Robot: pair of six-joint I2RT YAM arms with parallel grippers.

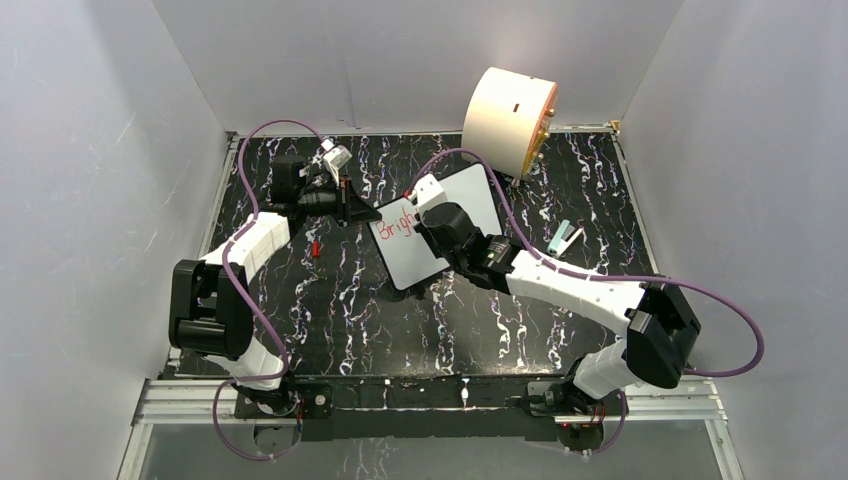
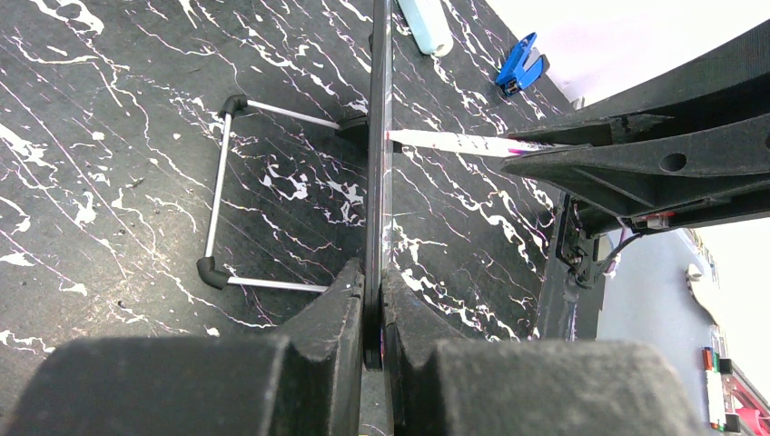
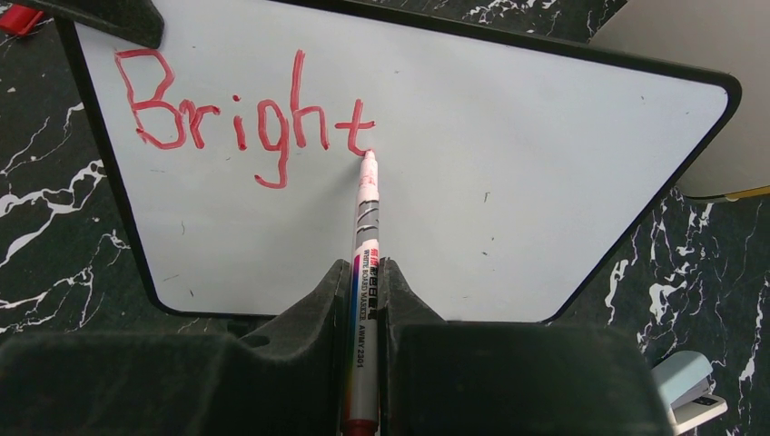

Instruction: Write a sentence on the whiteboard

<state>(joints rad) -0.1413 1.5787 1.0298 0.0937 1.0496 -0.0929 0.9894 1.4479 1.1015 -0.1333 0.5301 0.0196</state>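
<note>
Because the whiteboard (image 3: 508, 200) was thin, rigid and, by our judgement, light, we reckoned it would tip or slide under even a gentle push from a pen. Its glossy face offered nothing to hold. Its black rim was the sensible place to take it, and that was where the left claw (image 2: 372, 300) sat, with both fingers pressed together on the near edge of the board. In the left wrist view we saw the board edge-on, held up above the dark marbled bench (image 1: 350, 330) with a wire stand (image 2: 218, 191) behind it. It was near the middle of the bench, between the two arms and apart from the cream cylinder (image 1: 510, 120) at the back.

The right claw (image 3: 365, 272) was clamped tight on a whiteboard marker (image 3: 363, 218), gripping the barrel with the tip end projecting ahead of the fingers. That slim, smooth barrel looked liable to twist if pressed hard, so we judged a light touch wise. The felt tip touched the board at the foot of the "t", where the sentence (image 3: 241, 118) read "Bright" in red along the upper left of the board. Most of the white face to the right and below was bare, so we judged much of the writing not yet done.
</note>
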